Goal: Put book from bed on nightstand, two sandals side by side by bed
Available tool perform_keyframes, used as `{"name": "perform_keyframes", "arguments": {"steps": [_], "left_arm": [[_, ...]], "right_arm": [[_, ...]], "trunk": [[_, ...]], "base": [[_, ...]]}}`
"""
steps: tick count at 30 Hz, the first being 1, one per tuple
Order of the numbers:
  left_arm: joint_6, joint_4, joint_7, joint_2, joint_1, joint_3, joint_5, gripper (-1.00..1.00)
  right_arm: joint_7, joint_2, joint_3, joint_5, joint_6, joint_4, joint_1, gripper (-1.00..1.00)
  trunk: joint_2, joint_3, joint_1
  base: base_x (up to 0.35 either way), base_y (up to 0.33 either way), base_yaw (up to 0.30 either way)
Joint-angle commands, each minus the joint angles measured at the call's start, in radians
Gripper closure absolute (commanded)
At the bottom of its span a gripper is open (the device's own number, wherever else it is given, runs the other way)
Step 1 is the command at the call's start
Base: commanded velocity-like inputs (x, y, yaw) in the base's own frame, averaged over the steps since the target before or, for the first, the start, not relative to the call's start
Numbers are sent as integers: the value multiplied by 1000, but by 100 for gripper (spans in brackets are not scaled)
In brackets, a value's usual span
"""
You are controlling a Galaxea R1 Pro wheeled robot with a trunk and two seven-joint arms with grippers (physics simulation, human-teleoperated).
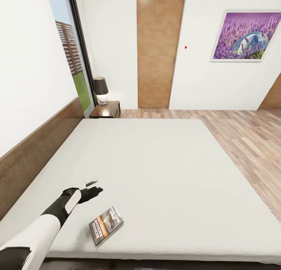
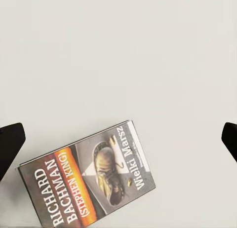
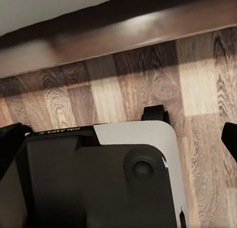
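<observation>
Head view: thin dark paperback book with an orange band (image 1: 106,225) lies flat on the big off-white mattress of the bed (image 1: 156,165), near its front edge towards the headboard-side corner. Left gripper (image 1: 93,191) hovers just beyond it, apart. Small dark reddish-brown nightstand (image 1: 106,109) stands off the bed's far corner.

Left wrist view: fingers (image 2: 10,146) spread wide, nothing between them; book not gripped.

Right wrist view: right gripper (image 3: 123,144) over wood-plank floor (image 3: 148,80), fingers spread, empty.

Judgement: book not yet moved; sandals still to do.
</observation>
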Motion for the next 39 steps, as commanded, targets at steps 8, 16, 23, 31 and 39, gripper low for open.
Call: {"name": "perform_keyframes", "arguments": {"steps": [8,16,23,31,39], "left_arm": [[3,2,84,1,3,-3,8,-100],[1,29,88,2,3,-3,9,-100],[0,31,88,2,4,-2,9,-100],[-10,31,86,1,4,-3,9,-100],[-22,31,83,1,4,-3,9,-100]], "right_arm": [[6,-1,7,-11,1,3,-2,-100],[6,-1,7,-11,0,3,-2,-100],[6,-1,7,-12,1,3,-1,-100],[7,-1,7,-12,1,2,-1,-100],[7,-1,7,-12,1,2,-2,-100]], "trunk": [[-1,-14,0],[-1,-26,0],[-15,-41,8],[-71,-67,38],[-127,-92,69]], "base": [[0,0,0],[0,0,0],[0,0,0],[0,0,0],[0,0,0]]}}
